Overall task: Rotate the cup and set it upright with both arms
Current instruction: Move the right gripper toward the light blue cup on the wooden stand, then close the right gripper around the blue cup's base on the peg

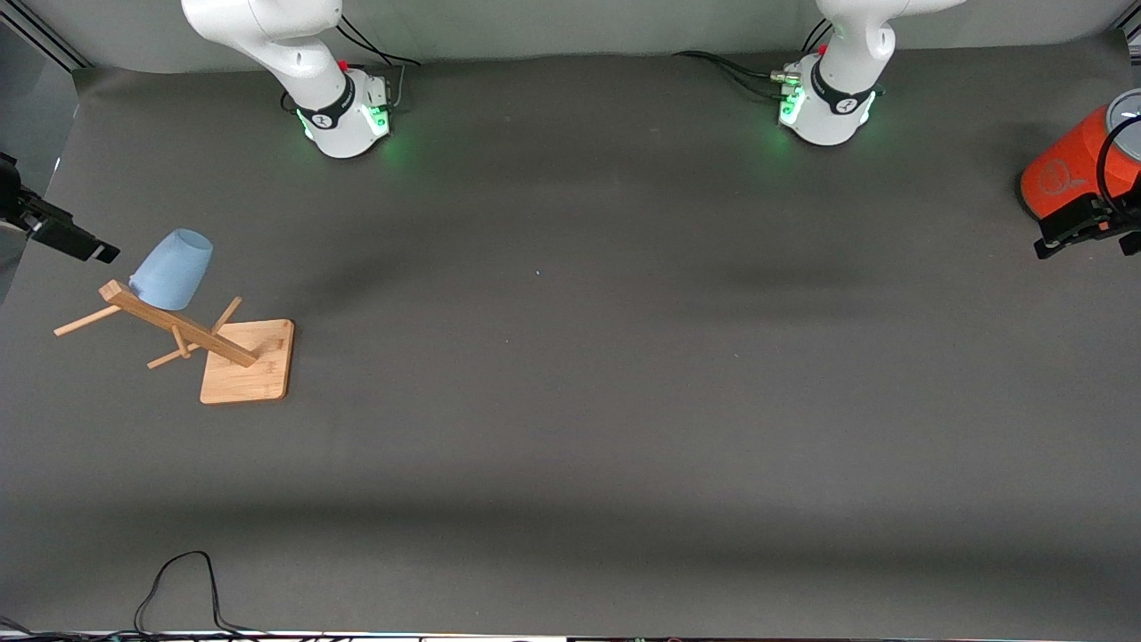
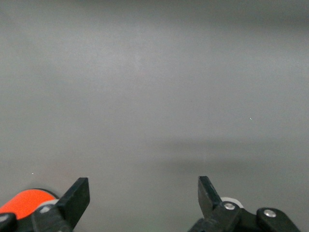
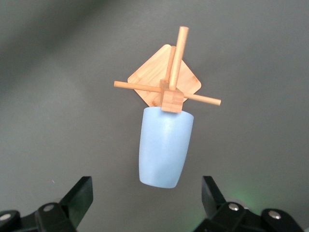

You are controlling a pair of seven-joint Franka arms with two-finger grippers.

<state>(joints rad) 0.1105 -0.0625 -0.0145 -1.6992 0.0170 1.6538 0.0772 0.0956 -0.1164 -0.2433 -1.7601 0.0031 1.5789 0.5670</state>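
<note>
The pale blue cup [image 1: 174,269] hangs mouth-first on a peg of a wooden rack [image 1: 178,323], its rounded base pointing up and away from the post, at the right arm's end of the table. In the right wrist view the cup [image 3: 164,147] lies straight ahead of my right gripper [image 3: 145,193], which is open, empty and apart from the cup's base. In the front view the right gripper [image 1: 94,250] is just beside the cup. My left gripper [image 2: 144,193] is open and empty over bare mat; in the front view it [image 1: 1065,236] hovers at the left arm's end.
The rack stands on a square wooden base [image 1: 248,361] with several thin pegs sticking out. An orange-red cylinder with a grey lid [image 1: 1070,174] stands beside the left gripper and also shows in the left wrist view [image 2: 26,199]. A black cable [image 1: 178,588] loops at the table's near edge.
</note>
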